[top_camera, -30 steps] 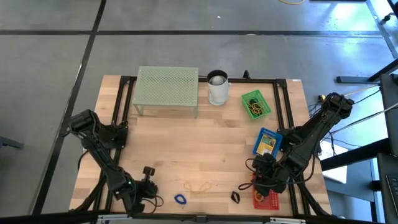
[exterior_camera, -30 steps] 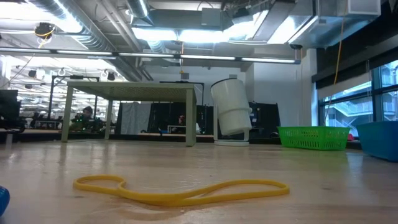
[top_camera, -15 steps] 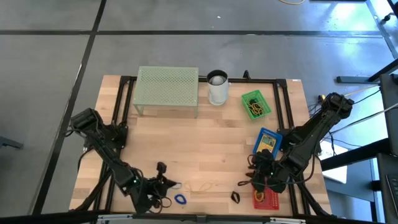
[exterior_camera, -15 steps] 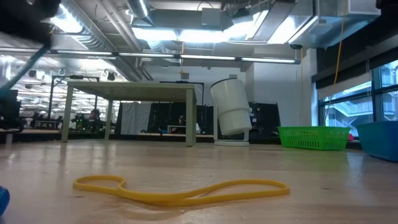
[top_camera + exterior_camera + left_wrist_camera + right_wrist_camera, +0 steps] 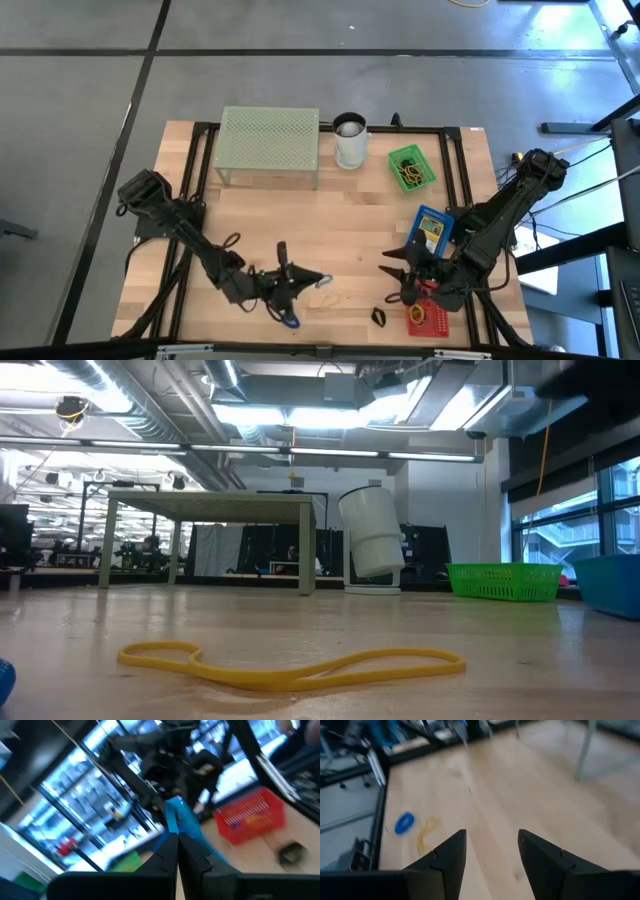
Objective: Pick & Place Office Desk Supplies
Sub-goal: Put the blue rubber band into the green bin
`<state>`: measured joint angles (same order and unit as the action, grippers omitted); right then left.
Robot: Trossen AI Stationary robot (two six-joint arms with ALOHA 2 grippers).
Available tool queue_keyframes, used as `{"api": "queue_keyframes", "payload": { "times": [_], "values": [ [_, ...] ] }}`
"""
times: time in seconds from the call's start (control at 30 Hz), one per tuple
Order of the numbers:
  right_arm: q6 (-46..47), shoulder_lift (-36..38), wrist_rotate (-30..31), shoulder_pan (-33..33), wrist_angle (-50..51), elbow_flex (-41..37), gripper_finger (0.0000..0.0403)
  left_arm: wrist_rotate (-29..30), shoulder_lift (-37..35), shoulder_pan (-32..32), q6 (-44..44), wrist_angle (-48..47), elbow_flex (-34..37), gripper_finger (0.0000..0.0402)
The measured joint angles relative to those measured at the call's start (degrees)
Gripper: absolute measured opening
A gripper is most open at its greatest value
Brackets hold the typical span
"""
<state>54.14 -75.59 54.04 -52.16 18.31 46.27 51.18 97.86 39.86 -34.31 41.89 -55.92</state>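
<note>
My left gripper (image 5: pixel 318 277) has its fingers pressed together on a light blue band, tip just beside the yellow rubber band (image 5: pixel 326 298) near the table's front edge. My right gripper (image 5: pixel 392 268), fingers spread, hangs empty beside the red basket (image 5: pixel 428 319). To grab well, I'd free left first, straddle one strand, descend flat.

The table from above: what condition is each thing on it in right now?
Left hand: shut, holding a light blue band, by the yellow rubber band.
Right hand: open, empty.
Yellow rubber band: loose, flat on the wood.
Blue rubber band: loose.
White cup: upright.
Green basket: holding bands.
Red basket: partly under the right arm.
</note>
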Motion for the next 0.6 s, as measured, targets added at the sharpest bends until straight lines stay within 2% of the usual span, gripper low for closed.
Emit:
{"api": "queue_keyframes", "payload": {
  "times": [0.1,0.2,0.4,0.47,0.6],
  "values": [
    [-9.7,0.0,0.8,0.3,-7.9,0.0,0.018,-2.0,0.0,-1.6,-4.1,5.0,0.0,0.0002],
    [-18.6,-0.2,-1.6,1.4,-16.4,0.0,0.018,-5.8,0.0,-3.2,-3.8,6.4,0.0,0.0001],
    [-34.6,-3.4,-4.9,4.9,-31.4,0.0,0.018,-19.6,0.0,-6.9,2.4,7.2,0.0,0.0002],
    [-37.5,-5.0,-7.9,6.4,-34.6,0.0,0.018,-22.3,0.0,-7.9,3.0,7.5,0.0,0.0001],
    [-38.9,-8.4,-13.6,9.4,-39.2,0.0,0.018,-22.6,0.0,-9.1,3.1,7.4,0.0,0.0002]
  ]
}}
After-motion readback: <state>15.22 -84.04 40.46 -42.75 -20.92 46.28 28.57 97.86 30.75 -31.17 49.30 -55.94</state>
